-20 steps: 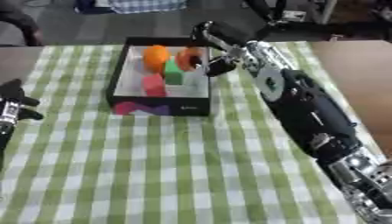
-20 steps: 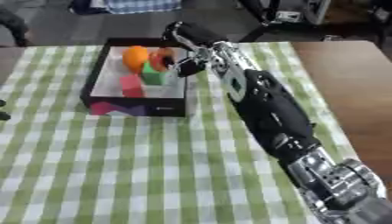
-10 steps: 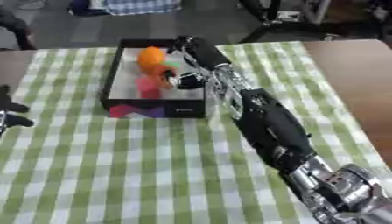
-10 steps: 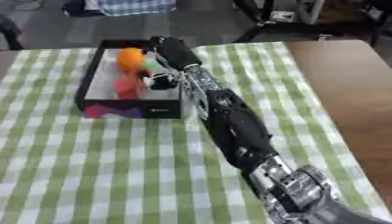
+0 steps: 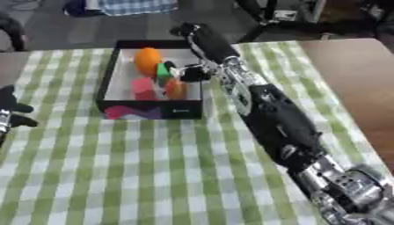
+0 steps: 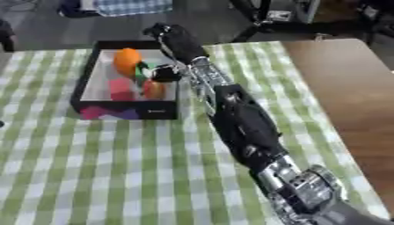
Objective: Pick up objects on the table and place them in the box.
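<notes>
Placing step. Right robot hand over far right of box, fingers seemingly straight, nothing visibly held. Orange piece lying inside. Left robot hand idle at left edge of table. Next: withdraw clear.

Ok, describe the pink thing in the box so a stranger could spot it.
Find the black box on the green checked cloth. Inside, toward its near wall, sits the pink block, beside a small orange piece. It is the only pink, blocky item inside.

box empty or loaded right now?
Loaded. The box holds an orange object, a green piece, a pink block and a smaller orange one on its white floor.
</notes>
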